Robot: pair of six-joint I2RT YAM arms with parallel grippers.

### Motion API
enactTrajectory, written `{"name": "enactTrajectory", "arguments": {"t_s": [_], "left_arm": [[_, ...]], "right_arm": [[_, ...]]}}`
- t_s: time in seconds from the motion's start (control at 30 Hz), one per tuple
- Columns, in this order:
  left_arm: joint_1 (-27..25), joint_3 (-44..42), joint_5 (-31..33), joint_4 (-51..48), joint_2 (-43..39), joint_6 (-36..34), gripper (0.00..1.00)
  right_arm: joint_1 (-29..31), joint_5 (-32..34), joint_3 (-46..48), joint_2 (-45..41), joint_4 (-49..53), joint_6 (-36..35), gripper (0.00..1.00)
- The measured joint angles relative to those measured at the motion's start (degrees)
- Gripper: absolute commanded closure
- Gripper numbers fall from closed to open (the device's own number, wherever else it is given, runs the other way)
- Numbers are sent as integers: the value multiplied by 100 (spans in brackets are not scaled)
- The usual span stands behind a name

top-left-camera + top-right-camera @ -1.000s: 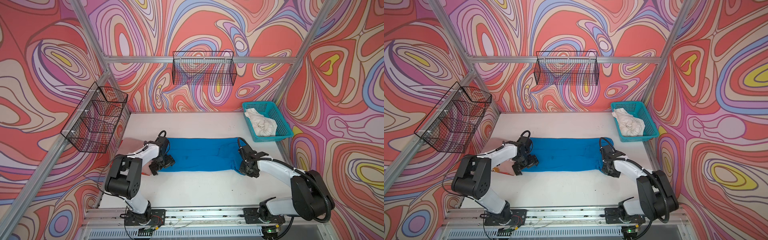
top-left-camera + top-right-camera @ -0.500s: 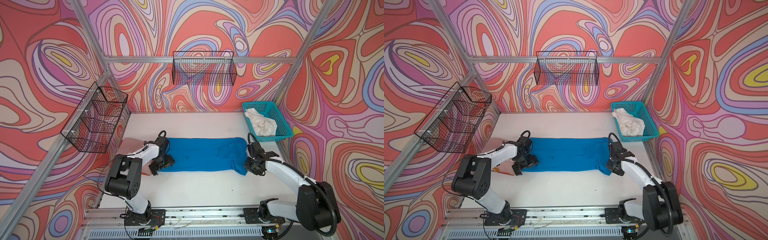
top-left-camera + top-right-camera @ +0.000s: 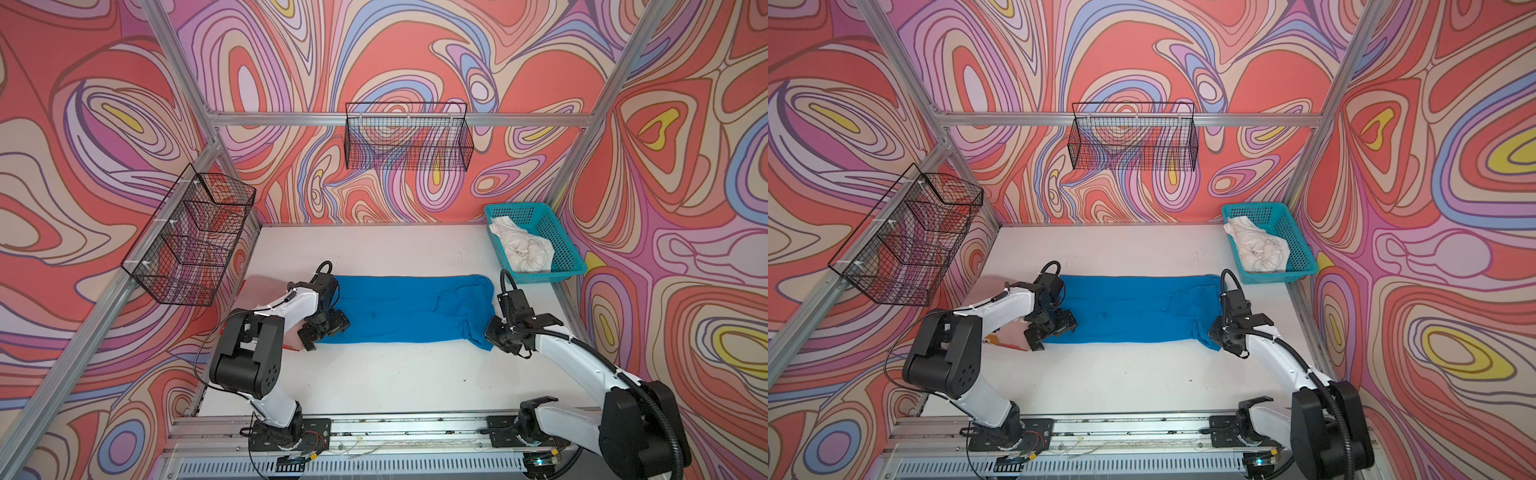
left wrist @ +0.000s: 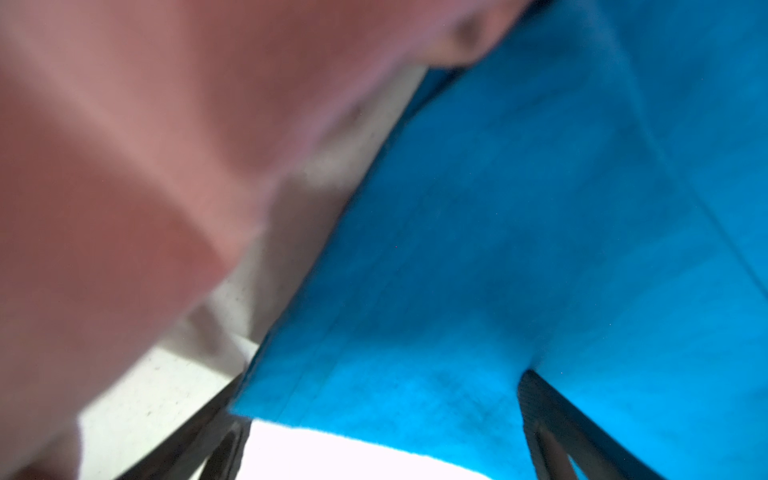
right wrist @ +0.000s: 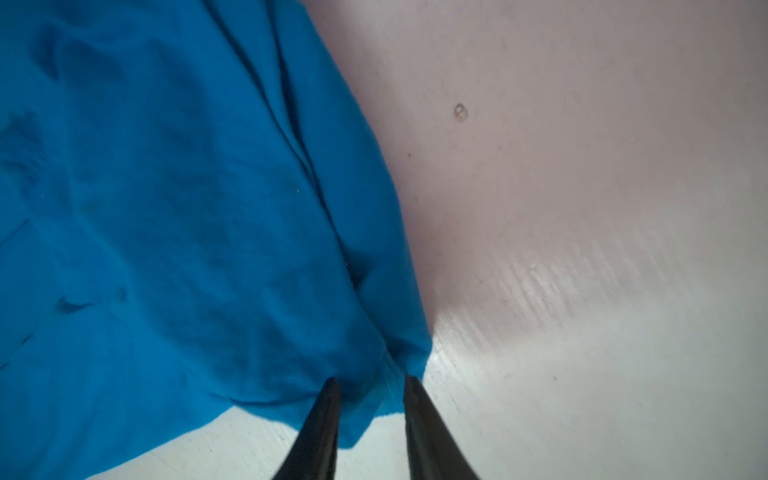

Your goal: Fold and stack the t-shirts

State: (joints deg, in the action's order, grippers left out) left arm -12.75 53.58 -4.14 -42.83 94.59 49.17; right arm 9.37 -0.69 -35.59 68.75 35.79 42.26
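The blue t-shirt [image 3: 407, 309] [image 3: 1133, 307] lies folded in a long band across the table. My left gripper [image 3: 325, 328] [image 3: 1051, 330] [image 4: 380, 399] is wide open and low over its near left corner, one finger on each side of the corner. My right gripper [image 3: 491, 336] [image 3: 1214, 333] [image 5: 370, 384] is at the near right corner. Its fingers stand a narrow gap apart, with the crumpled blue corner lying between them. A pink t-shirt [image 3: 1011, 332] [image 4: 124, 166] lies mostly hidden under my left arm. An off-white t-shirt [image 3: 521, 249] sits crumpled in the basket.
The teal mesh basket [image 3: 559, 245] [image 3: 1293, 243] stands at the back right of the white table [image 3: 395, 374]. Black wire baskets hang on the left wall [image 3: 187, 241] and the back wall [image 3: 409, 141]. A metal rail [image 3: 395, 428] runs along the table's front edge.
My right gripper drew the shirt's right end out to the right, parted its fingers and shifted to the near right corner. The left arm has stayed still.
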Motion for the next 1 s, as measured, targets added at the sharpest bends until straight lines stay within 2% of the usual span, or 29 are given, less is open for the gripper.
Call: {"name": "enactTrajectory", "arguments": {"t_s": [0.2,0.37,0.53,0.97,1.0], "left_arm": [[0,0,0,0,0,0,0],[0,0,2,0,0,0,0],[0,0,4,0,0,0,0],[0,0,11,0,4,2,0],[0,0,11,0,4,4,0]], "right_arm": [[-105,61,116,302,-286,-127,80],[-184,146,157,350,-415,-243,100],[-232,389,63,363,-313,-304,100],[-245,1178,-1021,802,391,-693,100],[-245,1209,-1047,837,417,-710,91]]}}
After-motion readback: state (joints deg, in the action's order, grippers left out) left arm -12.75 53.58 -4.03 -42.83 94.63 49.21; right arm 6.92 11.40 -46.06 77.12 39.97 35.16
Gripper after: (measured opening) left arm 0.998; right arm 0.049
